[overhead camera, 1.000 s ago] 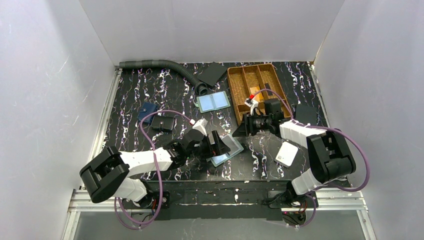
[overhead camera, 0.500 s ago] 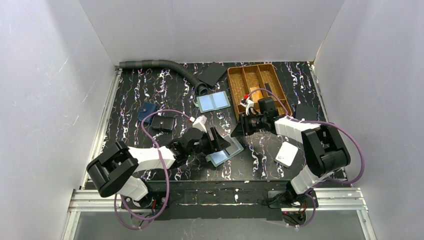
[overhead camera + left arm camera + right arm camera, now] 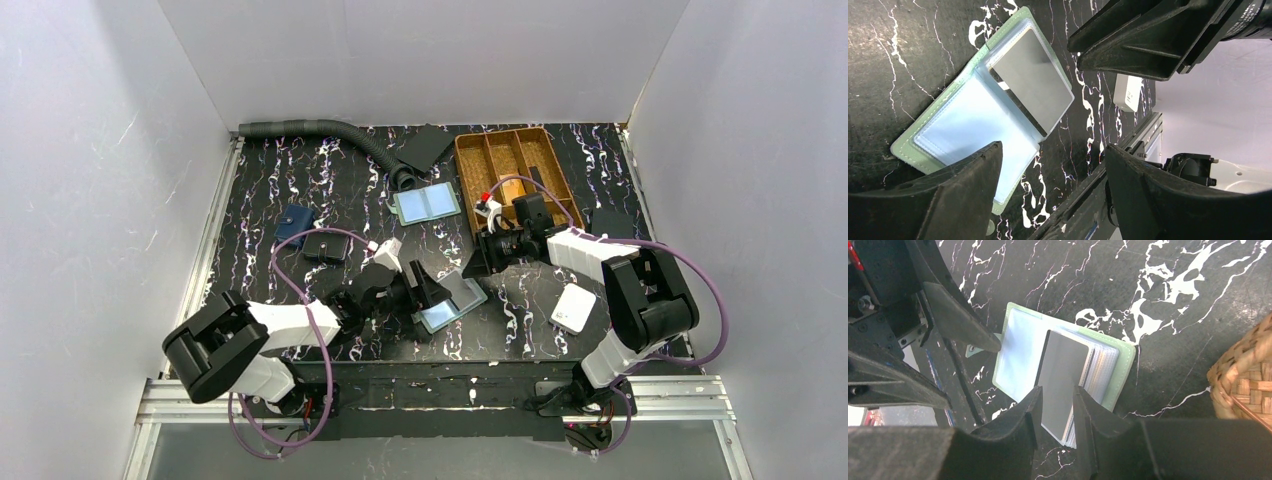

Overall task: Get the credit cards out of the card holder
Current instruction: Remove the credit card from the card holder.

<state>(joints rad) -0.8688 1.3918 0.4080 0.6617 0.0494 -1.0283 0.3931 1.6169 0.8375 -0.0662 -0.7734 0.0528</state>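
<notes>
Points the narrowly parted right gripper [image 3: 1056, 390] along the long axis of the grey card [image 3: 1063, 365] atop the open card holder [image 3: 1015, 360], opposite the wide-spread left gripper [image 3: 1050, 146].

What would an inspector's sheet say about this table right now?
Surface: black marbled table.
Job's things: holder lies open; a dark card lies flat in it.
Clutter: second holder, tray, white box, pouches.
Grippers: left gripper wide open beside the holder; right gripper slightly open over the card.
Cables: purple cables along the arms; grey hose at the back.
Surroundings: white walls.
</notes>
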